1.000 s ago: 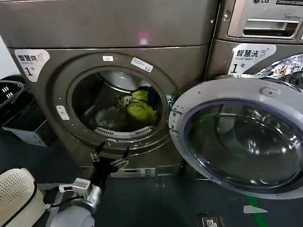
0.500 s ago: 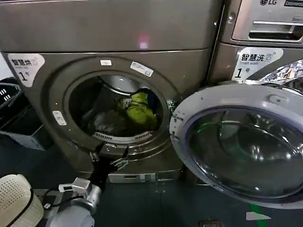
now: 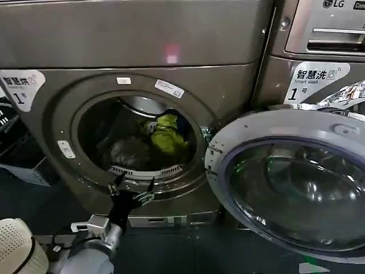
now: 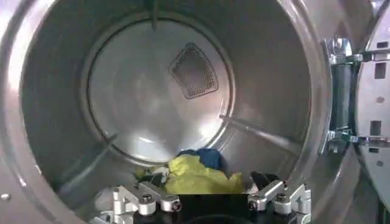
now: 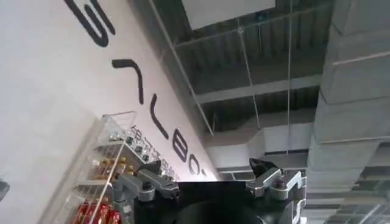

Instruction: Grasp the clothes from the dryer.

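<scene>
Your left pincer (image 3: pixel 132 188) has crept up over the last second to the lower rim of the dryer (image 3: pixel 51 165) port, fingers spread and empty, so the reach in comes next. The clothes (image 3: pixel 165 138) sit at the drum's bottom. Labels read "1", "Smart wash", "LG". Your right pincer (image 5: pixel 210 182) points ceilingward, spread.
</scene>
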You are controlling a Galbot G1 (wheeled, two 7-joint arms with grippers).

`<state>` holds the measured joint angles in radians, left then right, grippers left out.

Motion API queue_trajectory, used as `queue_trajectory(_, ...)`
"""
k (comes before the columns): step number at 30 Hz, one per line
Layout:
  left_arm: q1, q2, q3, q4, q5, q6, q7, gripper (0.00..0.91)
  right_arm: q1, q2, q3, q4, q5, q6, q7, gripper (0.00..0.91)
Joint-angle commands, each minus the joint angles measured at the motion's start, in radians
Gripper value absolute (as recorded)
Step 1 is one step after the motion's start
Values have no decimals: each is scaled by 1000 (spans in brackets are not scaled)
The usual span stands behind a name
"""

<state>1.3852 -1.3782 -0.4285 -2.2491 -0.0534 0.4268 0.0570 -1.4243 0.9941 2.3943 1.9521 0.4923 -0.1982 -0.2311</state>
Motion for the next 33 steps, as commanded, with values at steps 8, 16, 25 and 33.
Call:
queue_trajectory(8, 3, 0, -2, -3, 1, 1, 1, 907, -1, 0, 2, -4, 0, -1, 9, 907)
queue_trajectory(16, 2, -2, -2, -3, 2, 1, 0, 907, 5, 0, -3, -5, -3, -2, 14, 907)
queue_trajectory(25, -6, -2, -3, 0, 29, -3, 1, 907, 9, 1, -8, 0, -15, -5, 14, 907)
queue_trajectory(33, -32, 10, 10, 13, 259, -9, 22, 907, 5, 0, -2, 5, -28, -14, 15, 907)
